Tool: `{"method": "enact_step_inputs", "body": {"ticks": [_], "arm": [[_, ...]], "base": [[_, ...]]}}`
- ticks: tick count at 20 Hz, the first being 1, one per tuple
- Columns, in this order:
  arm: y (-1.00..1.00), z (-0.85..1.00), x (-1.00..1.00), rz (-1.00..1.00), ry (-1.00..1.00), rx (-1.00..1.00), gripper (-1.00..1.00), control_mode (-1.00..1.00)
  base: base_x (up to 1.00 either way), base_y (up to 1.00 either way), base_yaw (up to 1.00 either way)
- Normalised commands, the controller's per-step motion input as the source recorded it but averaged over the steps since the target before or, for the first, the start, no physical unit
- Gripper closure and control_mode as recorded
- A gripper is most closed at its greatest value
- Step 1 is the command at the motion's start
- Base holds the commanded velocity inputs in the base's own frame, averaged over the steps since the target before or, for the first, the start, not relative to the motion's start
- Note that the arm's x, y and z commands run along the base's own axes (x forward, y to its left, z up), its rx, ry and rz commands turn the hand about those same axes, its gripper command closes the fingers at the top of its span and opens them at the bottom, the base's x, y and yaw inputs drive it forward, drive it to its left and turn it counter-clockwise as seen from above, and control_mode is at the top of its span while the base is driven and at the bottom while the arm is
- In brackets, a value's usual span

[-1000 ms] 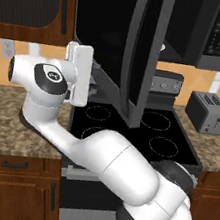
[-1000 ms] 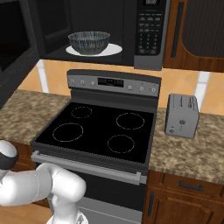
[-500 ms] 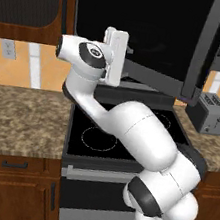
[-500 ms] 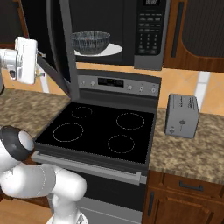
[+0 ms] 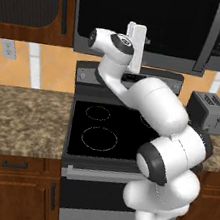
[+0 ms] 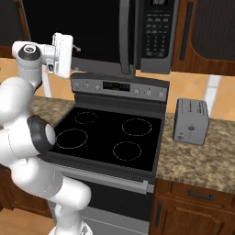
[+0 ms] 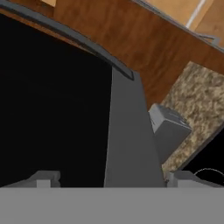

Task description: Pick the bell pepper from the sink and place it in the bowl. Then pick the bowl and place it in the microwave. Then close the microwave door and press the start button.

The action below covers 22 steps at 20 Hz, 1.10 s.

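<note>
Microwave door slightly ajar above the stove

Microwave door (image 5: 145,19) sits slightly ajar on the microwave (image 6: 156,34) over the black stove (image 6: 110,137). Robot's gripper (image 7: 107,180), jaws spread wide and empty, hovers at the door's grey edge; a toaster (image 6: 190,121) stands on the counter (image 6: 197,156).

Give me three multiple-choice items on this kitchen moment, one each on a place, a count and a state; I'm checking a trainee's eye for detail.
1. Where does the toaster stand?
A. on the counter right of the stove
B. on the stove
C. inside the microwave

2. How many burner rings does the stove top show?
A. two
B. four
C. six

3. How does the microwave door stand?
A. wide open
C. removed
B. slightly ajar

Answers:
1 A: the toaster sits on the granite counter beside the stove.
2 B: four rings show in the right base view.
3 B: the microwave door sits slightly ajar on the microwave.
</note>
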Motion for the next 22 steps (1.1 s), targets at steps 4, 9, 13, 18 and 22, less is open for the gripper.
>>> {"method": "enact_step_inputs", "body": {"ticks": [4, 9, 13, 18, 22], "arm": [[-0.22, 0.0, 0.96, 0.17, 0.0, 0.0, -1.0, -1.0], [-0.07, 0.0, 0.56, 0.17, 0.01, 0.0, -1.0, -1.0], [-0.04, 0.05, -0.23, 0.19, 0.01, 0.0, -1.0, -1.0], [-0.13, 0.25, -1.0, 0.26, -0.09, 0.03, -1.0, -1.0], [-0.83, 0.0, -1.0, 0.28, -0.06, 0.08, -1.0, -1.0]], "base": [[0.0, 0.0, 0.0], [0.0, 0.0, 0.0], [0.0, 0.0, 0.0], [0.0, 0.0, 0.0], [0.0, 0.0, 0.0]]}}
